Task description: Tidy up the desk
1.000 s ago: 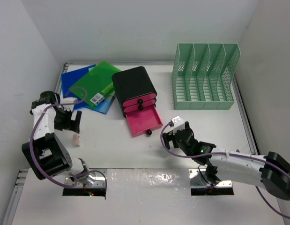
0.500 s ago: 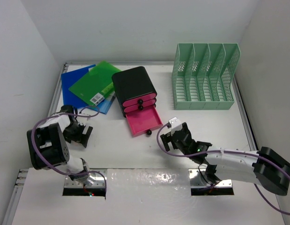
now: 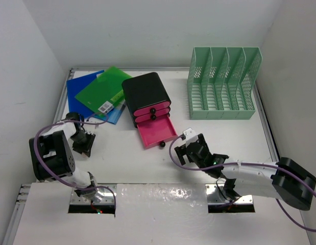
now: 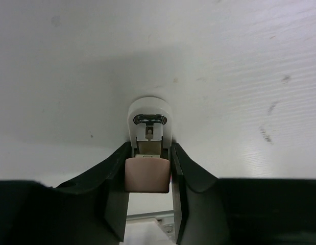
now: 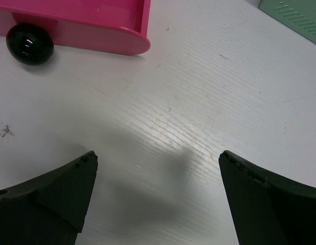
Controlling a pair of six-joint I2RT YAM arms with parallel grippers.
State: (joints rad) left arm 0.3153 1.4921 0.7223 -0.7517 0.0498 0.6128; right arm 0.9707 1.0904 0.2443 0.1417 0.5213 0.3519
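The white desk [image 3: 224, 132] bears everything here. In the left wrist view my left gripper [image 4: 149, 149] is low on the desk, its black fingers [image 4: 117, 173] pressed against both sides of a small white and pink stapler [image 4: 149, 108], so it is shut on it. From above, the left gripper [image 3: 82, 144] hides the stapler near the desk's left edge. My right gripper [image 3: 191, 146] hovers just in front of the pink drawer, and in the right wrist view the right gripper [image 5: 158, 155] is wide open over bare desk with nothing between its fingers.
A black box [image 3: 146, 92] of pink drawers stands mid-desk with its bottom drawer [image 3: 156, 131] pulled out, its black knob [image 5: 29, 43] close to my right fingers. Blue and green folders [image 3: 96, 92] lie at the back left. A mint-green file rack [image 3: 222, 84] stands back right.
The left gripper dropped down onto the small pink and white stapler on the desk and closed on it. The right gripper crept a little to the left and stayed open.
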